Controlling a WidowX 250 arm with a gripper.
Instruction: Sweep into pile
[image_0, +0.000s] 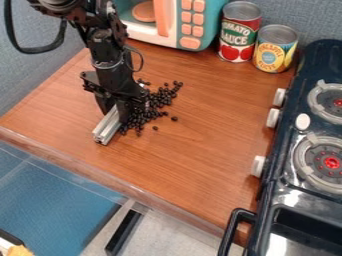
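Dark beads lie loose on the brown wood-look table, heaped in an uneven band just right of the gripper in the camera view. Band runs on a slant, thick in the middle, thinner toward the top; a few strays sit a little apart at the right and lower edges. Gripper hangs down over the table's left part, clamped on a silver metal bar, one finger on each side. Bar lies low at a slant along the beads' left side, near end poking out toward the table's front edge. Black arm comes in from upper left. Behind: toy microwave, then red-labelled can and yellow-labelled can, both upright, side by side. Right side: dark toy stove, round burners on top, pale knobs facing the beads.
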